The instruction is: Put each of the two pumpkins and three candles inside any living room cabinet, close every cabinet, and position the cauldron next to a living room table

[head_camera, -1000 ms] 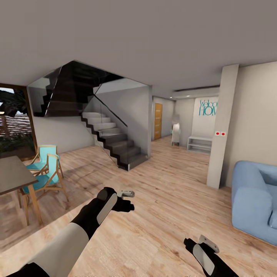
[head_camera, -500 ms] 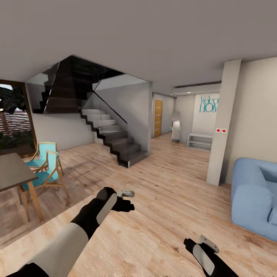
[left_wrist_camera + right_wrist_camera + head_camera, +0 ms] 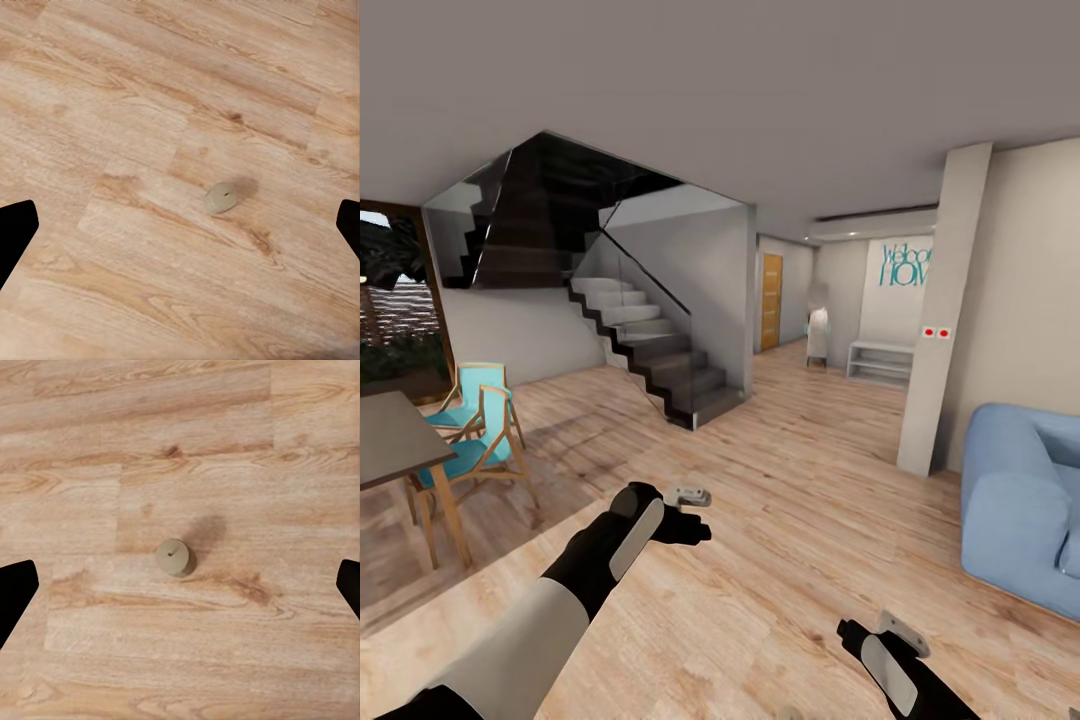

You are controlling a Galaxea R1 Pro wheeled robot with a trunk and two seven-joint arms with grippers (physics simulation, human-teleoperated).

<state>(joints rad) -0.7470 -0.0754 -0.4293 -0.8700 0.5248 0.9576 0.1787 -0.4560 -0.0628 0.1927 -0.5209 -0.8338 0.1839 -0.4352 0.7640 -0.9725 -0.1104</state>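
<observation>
A stubby tan candle (image 3: 221,197) stands on the wooden floor below my left gripper (image 3: 180,232), whose dark fingertips (image 3: 15,225) sit wide apart, open and empty. In the right wrist view a candle (image 3: 175,558) stands upright on the planks under my right gripper (image 3: 180,589), also open and empty. I cannot tell whether it is the same candle. In the head view the left gripper (image 3: 690,497) reaches forward over the floor and the right gripper (image 3: 895,630) hangs low at the right. The pumpkins, the cabinet and the cauldron are out of view.
A dark staircase (image 3: 660,370) with a glass rail rises ahead. A dark-topped dining table (image 3: 390,440) with turquoise chairs (image 3: 475,440) stands at the left. A blue sofa (image 3: 1020,500) and a pillar (image 3: 945,310) are at the right. Open floor runs towards a hallway with a white bench (image 3: 880,362).
The whole head view has shifted a little as the camera moved: the dining table and the sofa have both slid up in the picture. Both arms keep their pose.
</observation>
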